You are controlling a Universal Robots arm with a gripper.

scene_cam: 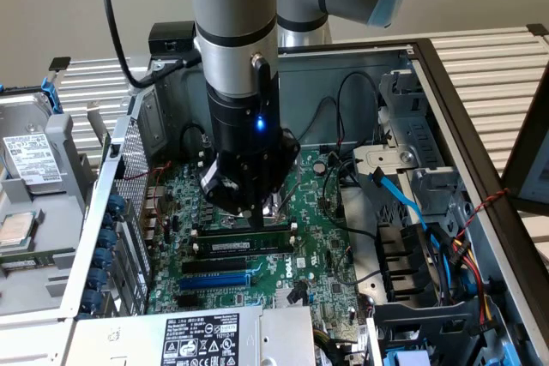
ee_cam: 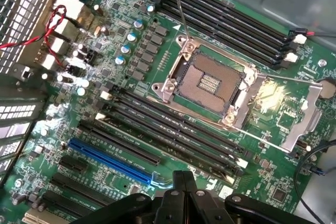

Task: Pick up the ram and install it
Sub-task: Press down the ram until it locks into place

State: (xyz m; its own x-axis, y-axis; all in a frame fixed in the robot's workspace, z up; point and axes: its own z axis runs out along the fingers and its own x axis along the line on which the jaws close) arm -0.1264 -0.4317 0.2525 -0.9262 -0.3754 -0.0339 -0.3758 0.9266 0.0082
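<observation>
right now our hand [scene_cam: 257, 210] hangs low over the motherboard [scene_cam: 326, 250] inside the open computer case [scene_cam: 446, 100], just above the bank of long black memory slots [scene_cam: 244, 231]. in the wrist view the two fingers [ee_cam: 185, 182] are pressed together at their tips with nothing between them, so the hand is closed and empty. the ram [scene_cam: 250, 246] lies along one of those black slots, directly below the hand, its white label strip facing up and its green board running the slot's length (we cannot tell whether the end latches have snapped home). the hand's tip is just above the stick; whether it touches we cannot tell.

in the wrist view we look down on the open cpu socket [ee_cam: 210, 82] with its metal frame, a second bank of black slots [ee_cam: 231, 24] beyond it, and a nearer bank of black slots [ee_cam: 173, 129] between the socket and the fingers. the blue expansion slot [ee_cam: 110, 161] sits beside that nearer bank, close to the fingers; in the exterior view the same blue slot [scene_cam: 214, 281] lies two rows past the ram on the side away from the hand. a blue sata cable [scene_cam: 403, 203] crosses the drive bay on the exterior view's right, and a loose hard drive [scene_cam: 34, 156] rests outside the case on the exterior view's left.
</observation>
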